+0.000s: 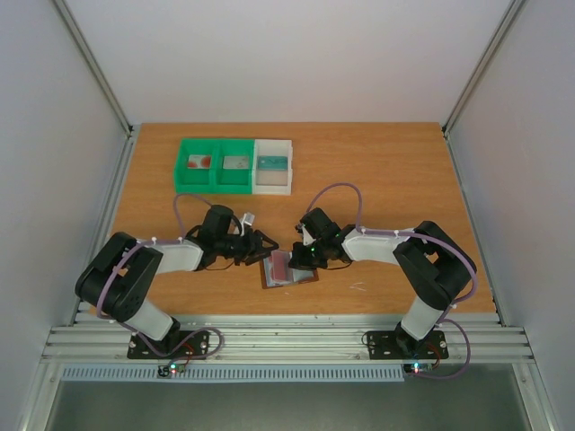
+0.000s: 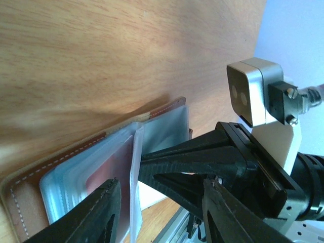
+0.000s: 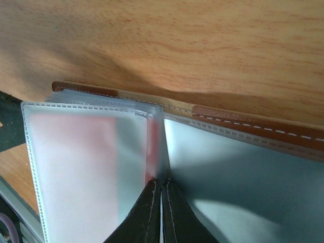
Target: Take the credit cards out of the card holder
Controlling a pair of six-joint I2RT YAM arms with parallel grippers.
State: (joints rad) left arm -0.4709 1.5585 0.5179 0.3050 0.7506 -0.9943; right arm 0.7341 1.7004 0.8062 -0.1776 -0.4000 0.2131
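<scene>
While the card holder lies open on the wooden table between the two arms, the overhead view shows a red card on its left half. The left gripper hangs just beside the holder's upper left corner. The right gripper is down on its upper right part. Two green bins and a white bin sit side by side, near the far edge.

From the left wrist, the left gripper is about half open with nothing between its fingers. One finger is over the holder's clear plastic sleeves. The brown leather of the card holder lies flat, and one sleeve stands up on edge. The right gripper comes in from the right, its tip touching that raised sleeve. A reddish card shows through a sleeve.

From the right wrist, the right gripper is closed, its fingers pressed together at the foot of the raised sleeve. Whether a sheet is pinched between them I cannot tell. The red card sits inside that frosted sleeve, and the card holder lies flat behind.
</scene>
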